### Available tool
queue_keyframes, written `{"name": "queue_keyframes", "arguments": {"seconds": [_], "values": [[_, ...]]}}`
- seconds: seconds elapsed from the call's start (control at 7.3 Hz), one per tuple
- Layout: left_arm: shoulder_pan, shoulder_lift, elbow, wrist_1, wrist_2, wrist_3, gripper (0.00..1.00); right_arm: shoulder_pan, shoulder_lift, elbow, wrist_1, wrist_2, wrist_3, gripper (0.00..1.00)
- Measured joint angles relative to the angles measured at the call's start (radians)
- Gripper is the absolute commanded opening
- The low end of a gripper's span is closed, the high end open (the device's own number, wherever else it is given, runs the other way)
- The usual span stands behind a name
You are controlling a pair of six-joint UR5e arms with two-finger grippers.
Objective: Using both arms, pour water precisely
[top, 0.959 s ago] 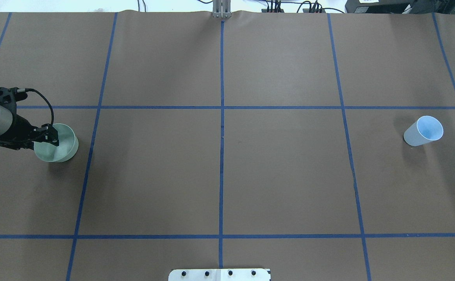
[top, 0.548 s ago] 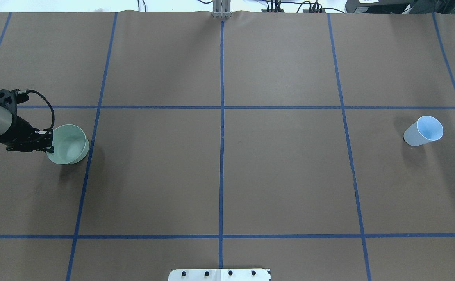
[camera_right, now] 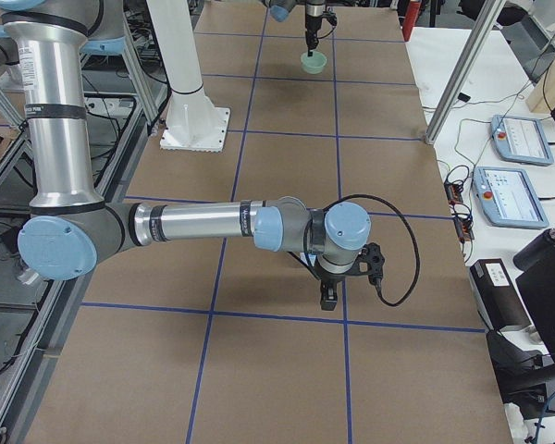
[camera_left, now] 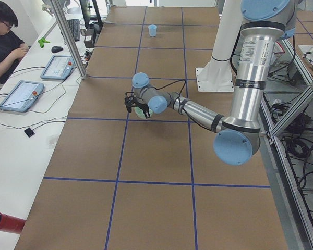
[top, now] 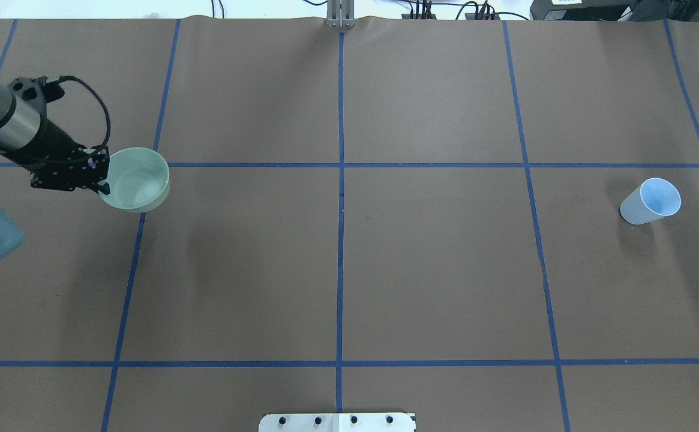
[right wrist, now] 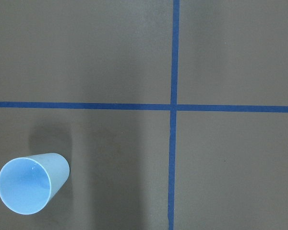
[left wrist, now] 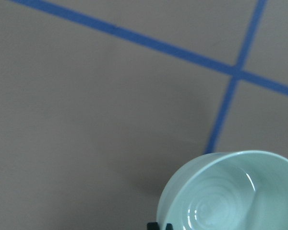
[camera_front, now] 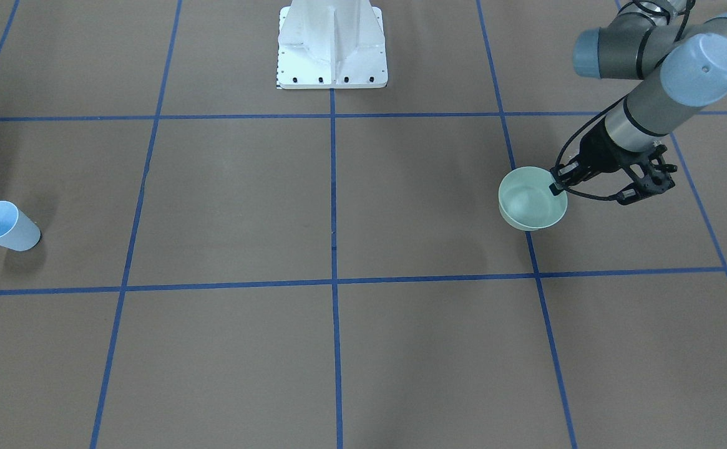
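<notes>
My left gripper (top: 103,179) is shut on the near rim of a pale green bowl (top: 137,179) and holds it upright above the table; the front view shows the gripper (camera_front: 555,184) and bowl (camera_front: 530,201). The bowl (left wrist: 230,194) fills the lower right of the left wrist view. A light blue cup (top: 652,201) stands alone on the table's right side, also in the front view (camera_front: 5,226) and the right wrist view (right wrist: 31,184). My right gripper (camera_right: 328,298) shows only in the exterior right view, pointing down, so I cannot tell whether it is open or shut.
Brown table cover with a blue tape grid (top: 341,240). The white pedestal (camera_front: 332,43) stands at the robot's edge. An operator (camera_left: 5,41), tablets (camera_left: 20,95) and metal posts (camera_left: 68,39) are along the far side.
My left gripper has carried the green bowl away from the robot and toward the table's middle, and higher off the table. The blue cup has not moved.
</notes>
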Motion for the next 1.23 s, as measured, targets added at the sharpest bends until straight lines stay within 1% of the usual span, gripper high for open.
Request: {"name": "queue_keyframes", "arguments": {"seconds": [0.14, 0.27, 0.41, 0.55, 0.69, 0.96, 1.23], "values": [[0.003, -0.109, 0.013, 0.072, -0.003, -0.068, 0.00, 0.000, 0.000, 0.001, 0.000, 0.000, -0.001, 0.99], [0.029, -0.222, 0.057, 0.100, -0.003, -0.167, 0.00, 0.000, 0.000, 0.002, 0.001, -0.001, -0.001, 0.99], [0.076, -0.334, 0.124, 0.107, 0.014, -0.266, 0.00, 0.000, 0.000, 0.002, 0.001, -0.003, -0.001, 0.99], [0.128, -0.445, 0.216, 0.105, 0.058, -0.346, 0.00, 0.000, 0.000, 0.002, 0.001, -0.006, -0.002, 0.99], [0.177, -0.525, 0.310, 0.074, 0.107, -0.405, 0.00, 0.000, -0.001, 0.002, 0.001, -0.009, -0.002, 0.99], [0.244, -0.572, 0.455, -0.076, 0.188, -0.492, 0.00, 0.000, -0.001, 0.002, 0.000, -0.010, -0.001, 0.99], [0.283, -0.580, 0.527, -0.140, 0.219, -0.517, 0.00, 0.000, 0.000, 0.002, 0.001, -0.011, -0.001, 0.99]]}}
